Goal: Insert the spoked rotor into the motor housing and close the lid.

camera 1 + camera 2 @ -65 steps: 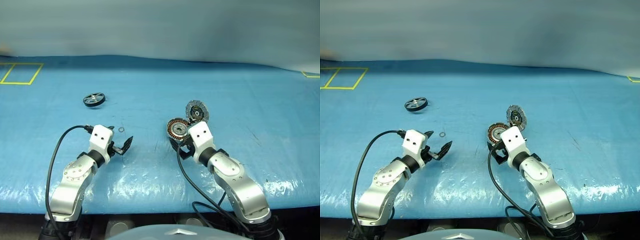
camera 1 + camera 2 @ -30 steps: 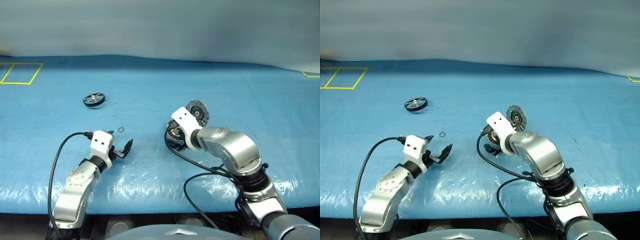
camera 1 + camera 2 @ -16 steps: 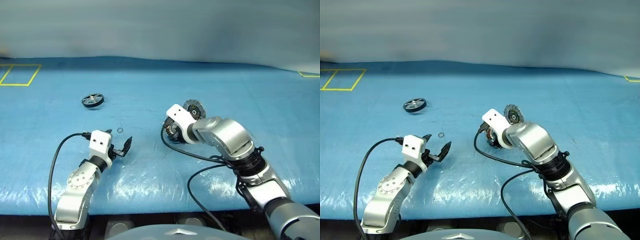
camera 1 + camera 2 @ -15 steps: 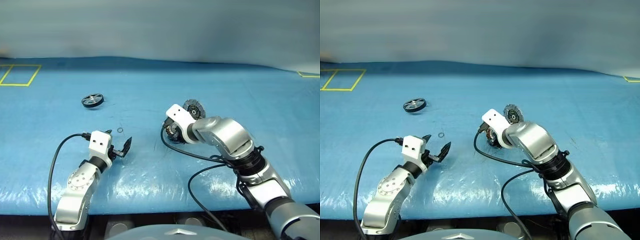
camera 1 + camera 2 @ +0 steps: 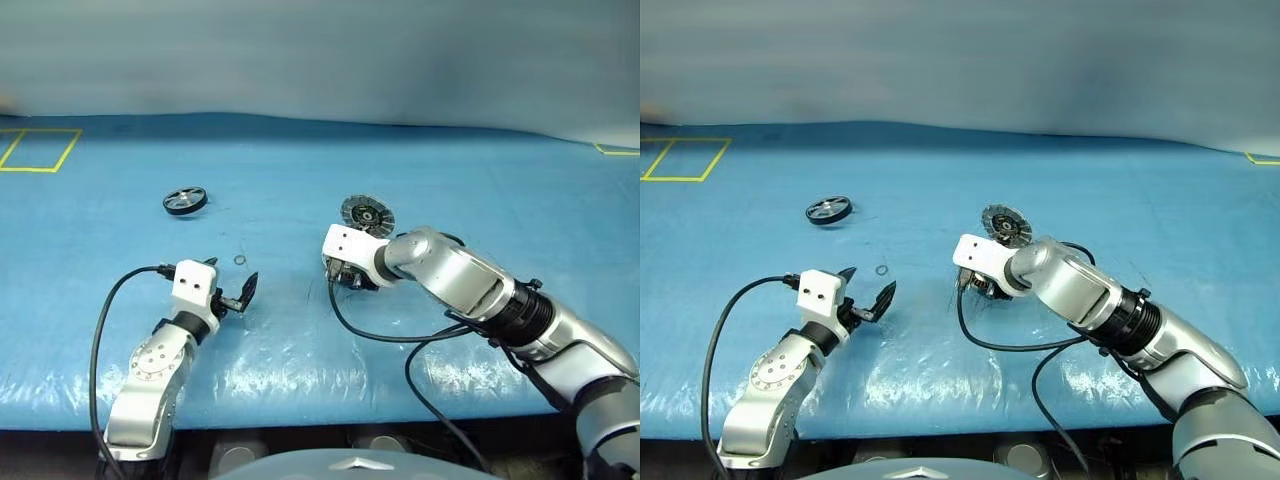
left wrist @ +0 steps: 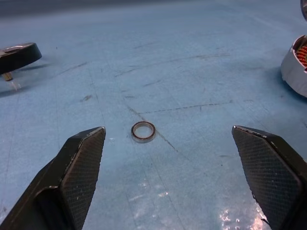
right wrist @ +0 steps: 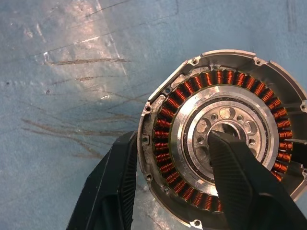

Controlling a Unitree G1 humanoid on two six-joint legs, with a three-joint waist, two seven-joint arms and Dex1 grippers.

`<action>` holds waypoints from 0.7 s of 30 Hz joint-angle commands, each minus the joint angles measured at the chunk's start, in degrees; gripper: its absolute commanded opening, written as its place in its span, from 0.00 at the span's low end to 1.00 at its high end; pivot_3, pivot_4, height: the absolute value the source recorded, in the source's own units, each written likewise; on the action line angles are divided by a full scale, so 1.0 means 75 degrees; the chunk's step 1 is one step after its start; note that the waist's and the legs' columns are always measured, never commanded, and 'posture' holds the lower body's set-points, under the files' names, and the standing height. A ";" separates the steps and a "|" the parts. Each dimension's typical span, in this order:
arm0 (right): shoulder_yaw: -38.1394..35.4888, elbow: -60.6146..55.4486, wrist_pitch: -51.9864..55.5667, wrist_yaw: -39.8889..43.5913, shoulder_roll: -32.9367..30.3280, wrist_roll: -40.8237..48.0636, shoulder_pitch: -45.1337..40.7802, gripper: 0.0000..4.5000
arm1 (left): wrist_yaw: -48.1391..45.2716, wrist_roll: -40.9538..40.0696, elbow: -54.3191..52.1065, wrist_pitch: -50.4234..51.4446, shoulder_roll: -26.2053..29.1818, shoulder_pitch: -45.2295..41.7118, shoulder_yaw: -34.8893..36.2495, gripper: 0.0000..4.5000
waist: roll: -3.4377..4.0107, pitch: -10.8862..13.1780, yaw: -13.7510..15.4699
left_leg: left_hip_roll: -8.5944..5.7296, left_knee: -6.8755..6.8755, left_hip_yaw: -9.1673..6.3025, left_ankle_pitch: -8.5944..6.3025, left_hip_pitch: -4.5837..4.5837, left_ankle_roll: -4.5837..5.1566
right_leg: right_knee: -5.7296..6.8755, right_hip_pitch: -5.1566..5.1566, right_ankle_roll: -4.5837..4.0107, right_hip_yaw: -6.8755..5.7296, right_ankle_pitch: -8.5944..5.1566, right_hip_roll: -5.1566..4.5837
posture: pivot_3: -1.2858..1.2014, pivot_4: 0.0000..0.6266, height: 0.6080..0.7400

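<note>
The motor housing (image 7: 225, 139) is gripped at its rim by the right gripper (image 7: 172, 187), one finger outside the wall, the other in the centre. The lid (image 5: 367, 214) is seen upright behind it. The left gripper (image 6: 177, 177) is held wide apart, and the spoked rotor (image 5: 186, 200) is left well away on the blue table (image 5: 480, 190).

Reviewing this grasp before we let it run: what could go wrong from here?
Right gripper straddles the motor housing wall over the copper windings; squeezing could scrape them. The lid stands open beside that arm and might get knocked. The spoked rotor lies far off, the small ring between the open left gripper's fingers instead.
</note>
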 commanded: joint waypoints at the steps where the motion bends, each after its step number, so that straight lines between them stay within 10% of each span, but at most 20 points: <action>1: 0.0231 -0.0449 -0.0851 0.1067 0.0159 0.0287 0.0217 0.43 | -0.0025 -0.0019 -0.0071 -0.0069 0.0021 -0.0033 0.0046 1.00 | 0.0001 0.0001 -0.0037 | 0.0002 -0.0007 0.0000 0.0000 -0.0001 0.0000 | 0.0000 -0.0004 -0.0006 -0.0001 -0.0003 0.0001 | 0.52 0.24 1.00; 21: 0.0349 0.0017 -0.2045 0.2269 0.0760 -0.1431 0.0267 0.43 | 0.0040 -0.0017 -0.0241 -0.0008 0.0004 0.0251 0.0093 1.00 | 0.0007 0.0014 0.0031 | 0.0002 -0.0003 -0.0003 0.0002 -0.0001 -0.0014 | -0.0001 0.0000 -0.0006 -0.0005 -0.0010 0.0001 | 0.52 0.24 1.00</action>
